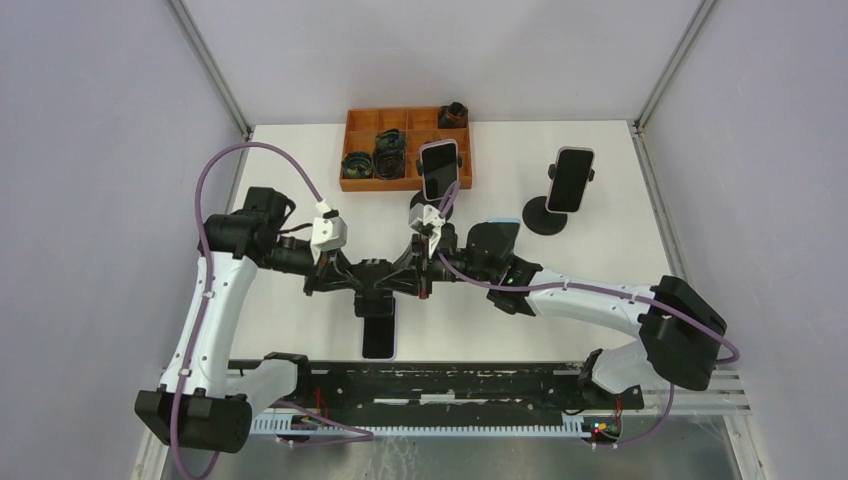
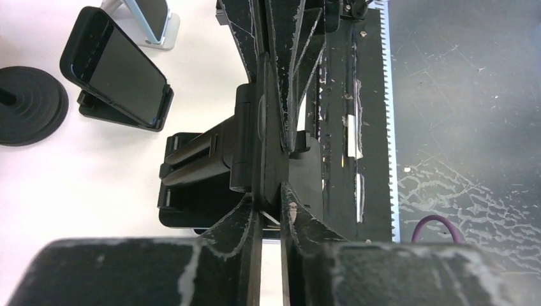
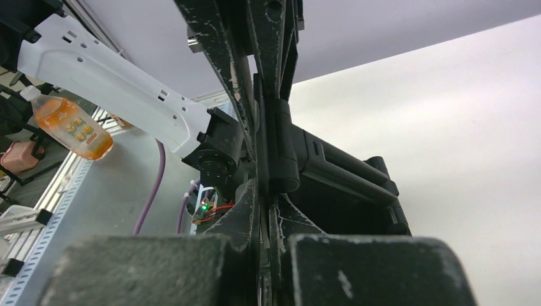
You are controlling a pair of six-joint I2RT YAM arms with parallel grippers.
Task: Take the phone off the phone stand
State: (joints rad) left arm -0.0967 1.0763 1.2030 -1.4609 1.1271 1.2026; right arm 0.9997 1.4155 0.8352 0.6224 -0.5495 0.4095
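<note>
Enclosing white table [image 1: 620, 180], lilac walls [image 1: 100, 120], dark phone [image 1: 378, 338] by near edge

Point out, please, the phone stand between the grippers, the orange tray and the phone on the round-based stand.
phone stand [image 2: 194, 167], left wrist view, on its black clamp arm.
orange tray [image 1: 385, 185], top external view, on its front wall.
phone on the round-based stand [image 1: 570, 180], top external view, middle of screen.
</note>
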